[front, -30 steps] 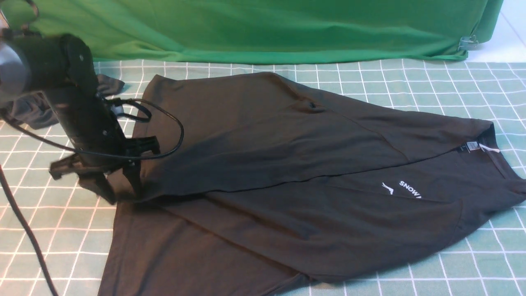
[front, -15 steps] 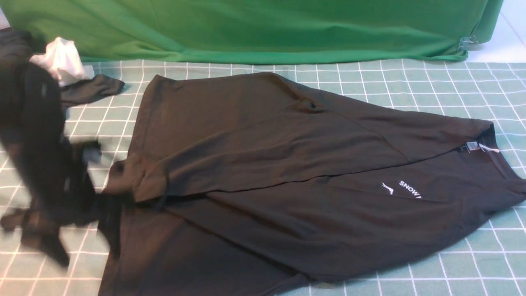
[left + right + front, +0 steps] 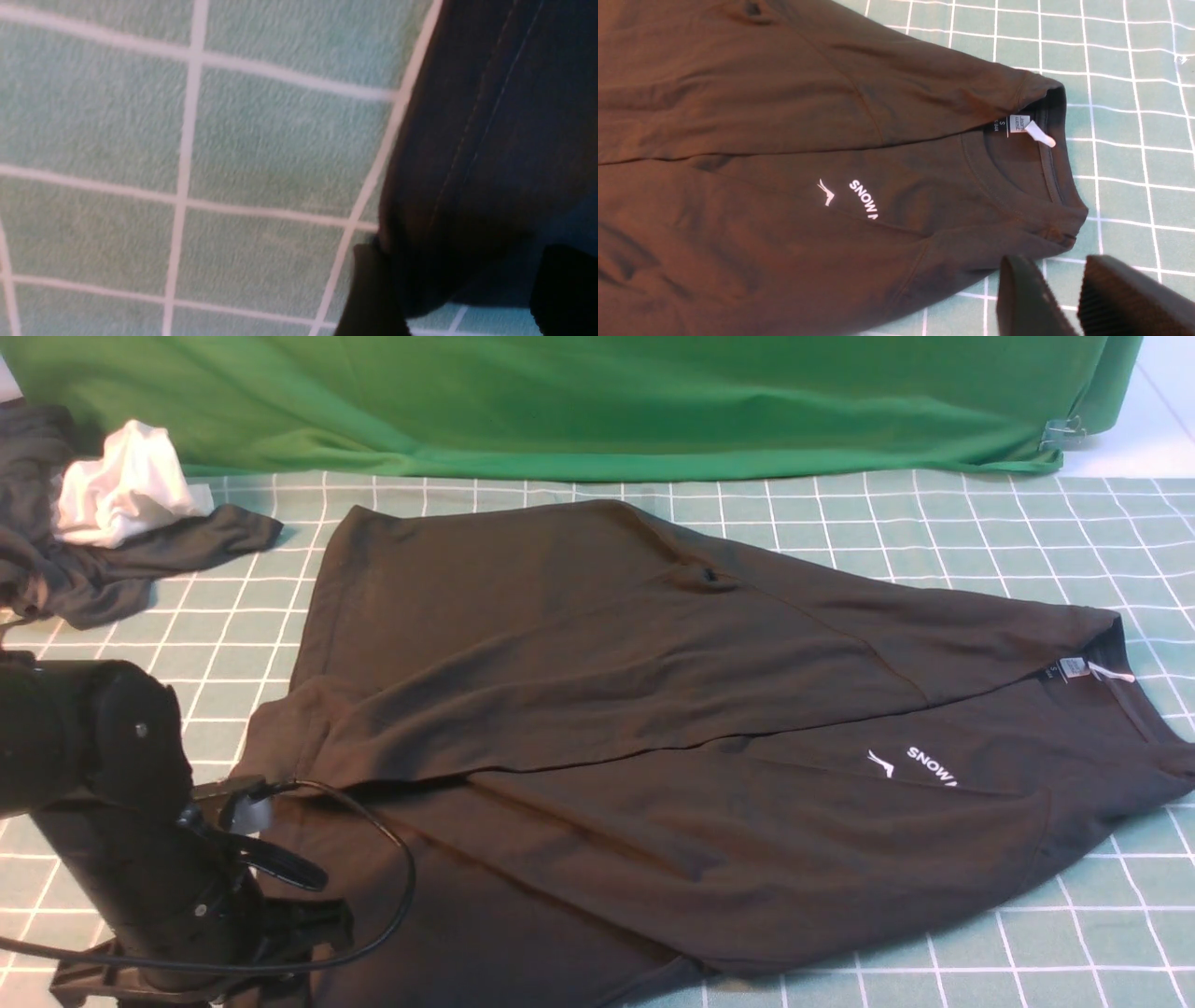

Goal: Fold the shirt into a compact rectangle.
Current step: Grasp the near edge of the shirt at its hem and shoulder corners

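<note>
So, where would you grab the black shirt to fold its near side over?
The shirt's stitched hem at the near left corner, from the robot's left: that edge lies flat on the checked cloth, between the open left end effector's jaws.

Looks like a staged robot test bench, lab rather than home. Green backdrop cloth (image 3: 597,401) hung behind, held by a metal clip (image 3: 1064,432). Teal checked tablecloth (image 3: 934,513) over the work surface. Black robot arm (image 3: 93,756) with loose cable (image 3: 408,873). Clothes (image 3: 93,579) heaped at far left.
</note>
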Motion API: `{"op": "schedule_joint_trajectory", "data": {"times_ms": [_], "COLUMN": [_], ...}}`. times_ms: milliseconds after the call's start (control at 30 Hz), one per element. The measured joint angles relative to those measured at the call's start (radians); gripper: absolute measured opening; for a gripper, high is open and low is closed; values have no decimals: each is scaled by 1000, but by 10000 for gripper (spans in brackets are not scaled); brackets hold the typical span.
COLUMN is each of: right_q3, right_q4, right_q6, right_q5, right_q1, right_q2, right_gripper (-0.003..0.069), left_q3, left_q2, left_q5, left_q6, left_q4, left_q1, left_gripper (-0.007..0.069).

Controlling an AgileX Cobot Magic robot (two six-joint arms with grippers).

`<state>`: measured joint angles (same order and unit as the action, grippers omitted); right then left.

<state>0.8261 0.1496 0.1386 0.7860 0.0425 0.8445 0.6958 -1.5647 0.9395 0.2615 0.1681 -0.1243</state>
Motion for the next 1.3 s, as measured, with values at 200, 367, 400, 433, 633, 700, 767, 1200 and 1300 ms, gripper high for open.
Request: {"op": "schedule_joint_trajectory", "data": {"times_ms": [200,367,400,433,633,700,767,1200,1300], "right_q3": [0,0,0,0,0,0,0,-60,-60], "right_q4": [0,0,0,0,0,7,47,24,-121], "right_q6": [0,0,0,0,0,-1,36,276,251], "right_q5": [-7,-9,-9,-9,-11,-11,-2,-53,-111], "right_q1": [0,0,0,0,0,0,1,471,619], "right_q2": [0,0,0,0,0,0,6,400,527], "right_gripper": [194,200,202,202,211,213,215,360,422], "left_q3": [0,0,0,0,16,36,79,102,102], "left_q2": [-20,-20,-20,-20,35,73,124,158,158], "left_q5": [-16,-35,-36,-36,-30,-16,10,59,59], "left_q6": [8,17,10,2,-7,-7,-7,-21,-32], "left_q4": [14,12,12,11,0,-13,-42,-78,-79], "left_q1": [-4,-4,-4,-4,-4,-4,-4,-4,-4], "left_gripper": [326,111,70,41,16,16,16,16,16]}}
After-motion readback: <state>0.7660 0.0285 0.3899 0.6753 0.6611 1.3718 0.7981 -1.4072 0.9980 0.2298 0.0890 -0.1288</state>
